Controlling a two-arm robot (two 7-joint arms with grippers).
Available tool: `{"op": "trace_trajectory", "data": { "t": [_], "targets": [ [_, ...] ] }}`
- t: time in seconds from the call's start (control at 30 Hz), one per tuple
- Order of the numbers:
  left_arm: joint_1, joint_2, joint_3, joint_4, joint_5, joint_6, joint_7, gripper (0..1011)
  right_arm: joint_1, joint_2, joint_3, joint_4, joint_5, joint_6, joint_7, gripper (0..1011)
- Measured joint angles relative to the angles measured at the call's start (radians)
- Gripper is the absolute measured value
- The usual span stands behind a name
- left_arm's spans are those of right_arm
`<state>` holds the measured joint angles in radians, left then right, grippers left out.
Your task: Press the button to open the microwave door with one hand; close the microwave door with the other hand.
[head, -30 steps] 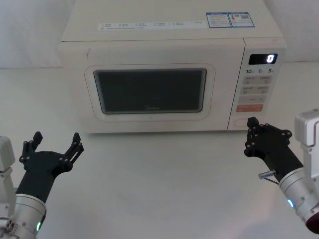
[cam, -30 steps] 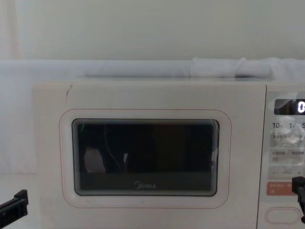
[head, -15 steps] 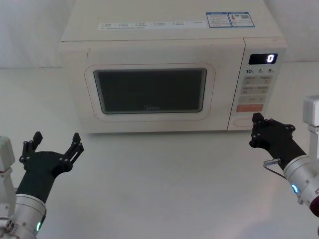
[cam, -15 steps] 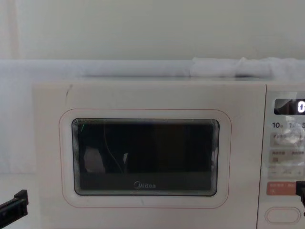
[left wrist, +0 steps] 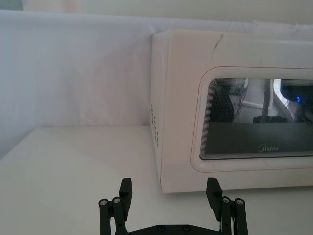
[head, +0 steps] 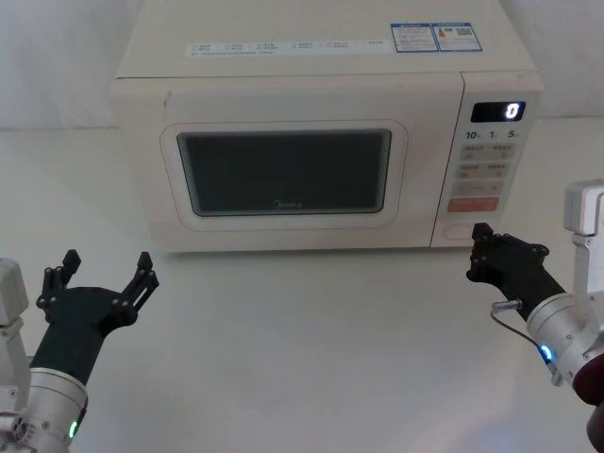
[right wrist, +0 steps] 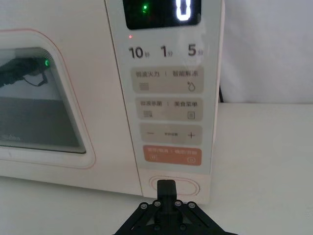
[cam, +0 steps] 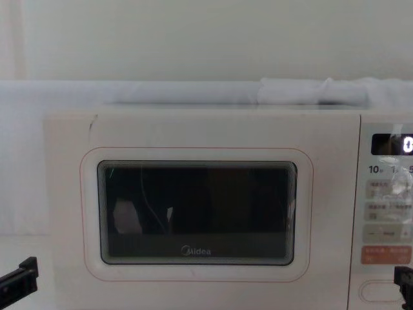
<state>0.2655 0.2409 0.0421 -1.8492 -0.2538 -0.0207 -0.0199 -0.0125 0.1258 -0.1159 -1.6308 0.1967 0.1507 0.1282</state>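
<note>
The microwave door sits flush with the oven body, so the opening step is not yet done. The button, the wide pill-shaped key at the bottom of the keypad panel, lies on the microwave's near right corner, just below the orange-red key.

The right gripper is low over the table, just in front of that corner, its fingers drawn together into 1 blunt tip. That closed shape suits a poke: a single narrow point can press the button without catching the key above. In the right wrist view the tip lines up with the middle of the button; whether it is touching or just short I cannot tell.

The left gripper waits at the near left of the table, well apart from the microwave, holding nothing, its 2 fingers spread wide. It likely stays there because the door should swing out toward that side, leaving it placed to push the door shut afterwards.
</note>
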Motion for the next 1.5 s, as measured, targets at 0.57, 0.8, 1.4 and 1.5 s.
{"op": "trace_trajectory", "data": {
  "t": [0.57, 0.8, 1.4, 1.5],
  "targets": [
    [0.000, 0.000, 0.000, 0.000, 0.000, 0.000, 0.000, 1001, 0.045, -0.004, -0.008, 0.068, -0.008, 0.027, -0.010, 0],
    [0.000, 0.000, 0.000, 0.000, 0.000, 0.000, 0.000, 1001, 0.067, -0.007, -0.009, 0.094, -0.013, 0.027, -0.010, 0],
    [0.000, 0.000, 0.000, 0.000, 0.000, 0.000, 0.000, 1001, 0.074, -0.020, -0.004, 0.126, -0.031, -0.026, -0.020, 0],
    [0.000, 0.000, 0.000, 0.000, 0.000, 0.000, 0.000, 1001, 0.071, -0.021, -0.004, 0.126, -0.031, -0.028, -0.018, 0]
  ]
}}
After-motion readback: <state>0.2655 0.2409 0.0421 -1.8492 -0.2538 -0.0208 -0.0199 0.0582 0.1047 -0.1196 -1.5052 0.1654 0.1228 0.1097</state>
